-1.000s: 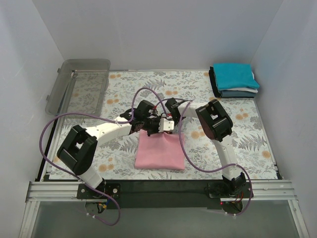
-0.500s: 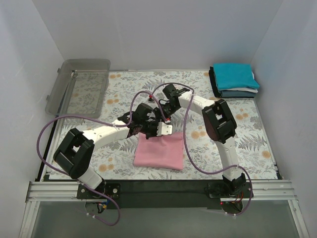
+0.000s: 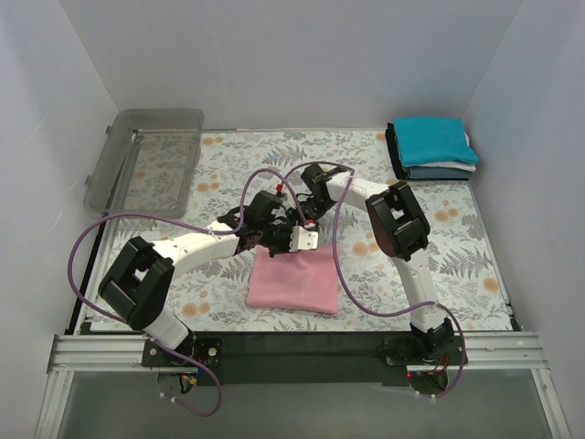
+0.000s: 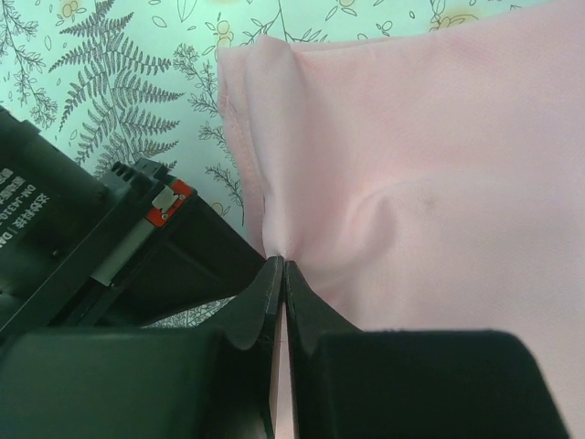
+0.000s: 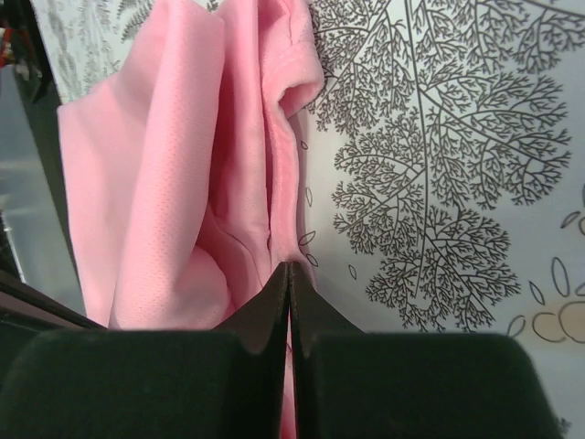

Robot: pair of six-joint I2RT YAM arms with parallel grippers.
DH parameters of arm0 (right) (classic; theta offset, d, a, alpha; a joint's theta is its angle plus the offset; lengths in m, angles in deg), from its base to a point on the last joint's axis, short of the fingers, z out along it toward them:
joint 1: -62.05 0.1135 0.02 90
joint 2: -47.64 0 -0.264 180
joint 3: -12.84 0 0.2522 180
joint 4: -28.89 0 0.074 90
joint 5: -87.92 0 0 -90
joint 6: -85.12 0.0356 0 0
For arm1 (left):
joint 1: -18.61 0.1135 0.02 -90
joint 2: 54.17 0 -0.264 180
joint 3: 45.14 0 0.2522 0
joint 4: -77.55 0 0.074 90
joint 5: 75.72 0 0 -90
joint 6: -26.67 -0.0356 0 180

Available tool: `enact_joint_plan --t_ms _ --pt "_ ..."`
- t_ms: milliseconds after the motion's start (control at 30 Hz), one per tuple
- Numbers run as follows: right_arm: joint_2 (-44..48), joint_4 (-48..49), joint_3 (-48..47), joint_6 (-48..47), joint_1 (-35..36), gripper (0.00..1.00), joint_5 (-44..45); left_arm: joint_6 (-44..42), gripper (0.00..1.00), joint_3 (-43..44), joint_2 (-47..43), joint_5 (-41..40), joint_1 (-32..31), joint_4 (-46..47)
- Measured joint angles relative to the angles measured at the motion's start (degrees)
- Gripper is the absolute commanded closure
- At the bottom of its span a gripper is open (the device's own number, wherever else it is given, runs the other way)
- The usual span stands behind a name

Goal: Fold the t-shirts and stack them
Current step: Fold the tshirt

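1. Cloth was in both grippers: your left gripper [image 4: 281, 265] had its jaws pressed together on a pinch of the soft pink short-sleeved t-shirt [image 3: 294, 282] at its far edge. Your right gripper [image 5: 288, 267] was clamped on a fold of that same edge, just beside it.
2. That paired hold on one edge looked to me like readiness to lift the rectangle or draw the edge over.
3. The shirt lay mid-table, nearer the near edge, its near hem flat on the floral-patterned table cloth [image 3: 462, 251].
4. The pile of folded shirts [image 3: 437, 146], teal over grey-blue and dark ones, sat in the far right corner, well apart.
5. Bare patterned cloth lay between shirt and pile, so you had room rightward.
6. The clear plastic tray [image 3: 146, 160] at the far left corner stood well out of the way.
7. Both wrists were crowded together, so I judged a snag between them the main risk.
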State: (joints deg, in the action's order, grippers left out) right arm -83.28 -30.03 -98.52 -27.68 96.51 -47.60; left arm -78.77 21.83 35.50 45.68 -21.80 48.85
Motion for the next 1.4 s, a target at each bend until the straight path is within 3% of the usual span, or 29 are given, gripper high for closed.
enact_joint_plan --t_ms 733,1200,1300,1333,1400 --pt "-1.14 -0.55 1.07 -1.29 -0.37 0.96 -5.18 -1.99 1.0 3.34 4.33 -3.56 0.92 5.31" --pt "-1.14 -3.1 -5.2 -1.27 -0.24 0.93 5.07 -1.84 1.0 1.11 5.09 -4.09 0.94 8.15" --pt "-1.14 -3.19 -7.41 -1.44 -0.33 0.85 8.17 -1.73 0.99 0.74 5.05 -4.33 0.94 8.04" --pt "-1.11 -3.19 -8.13 -1.55 -0.39 0.73 9.14 -1.68 0.96 0.72 5.05 -4.48 0.94 7.93" --pt "-1.03 -3.19 -9.29 -1.53 -0.74 0.63 11.02 -1.29 0.87 0.72 4.9 -4.79 0.94 7.54"
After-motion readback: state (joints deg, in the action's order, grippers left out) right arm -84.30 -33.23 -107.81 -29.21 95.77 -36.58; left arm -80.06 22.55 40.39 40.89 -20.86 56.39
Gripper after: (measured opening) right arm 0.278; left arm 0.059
